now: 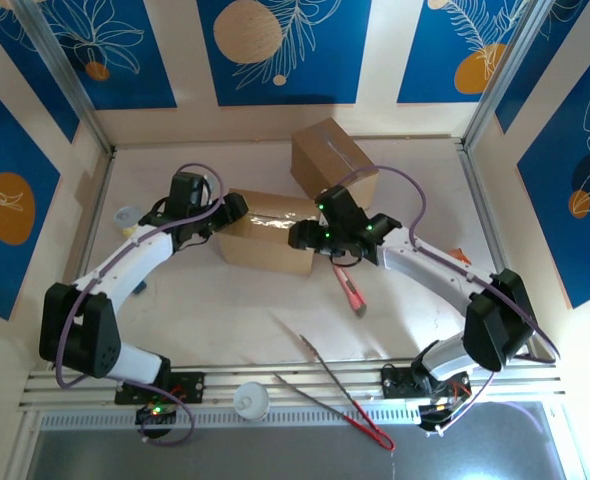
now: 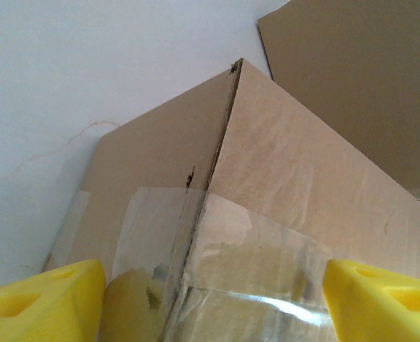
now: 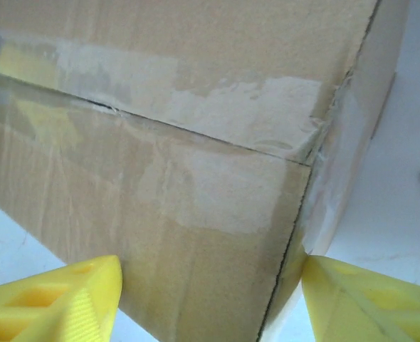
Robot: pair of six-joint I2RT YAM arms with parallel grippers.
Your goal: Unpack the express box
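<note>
The express box (image 1: 272,240), brown cardboard sealed with clear tape, lies in the middle of the table between my two arms. My left gripper (image 1: 237,211) is at its left end, open. In the left wrist view a taped corner of the box (image 2: 267,185) sits between the yellow fingers (image 2: 46,303) of the left gripper (image 2: 213,278). At the box's right end is my right gripper (image 1: 301,238), also open. In the right wrist view, the right gripper (image 3: 211,271) straddles a lower corner of the box (image 3: 181,164), and its right finger (image 3: 366,299) touches the side face.
A second cardboard box (image 1: 333,160) stands just behind the taped one, also seen at the left wrist view's top right (image 2: 352,78). A red-handled knife (image 1: 353,290) lies right of centre. Long tongs (image 1: 340,392) and a white cup (image 1: 252,402) sit near the front edge. A small cup (image 1: 127,218) is at the left wall.
</note>
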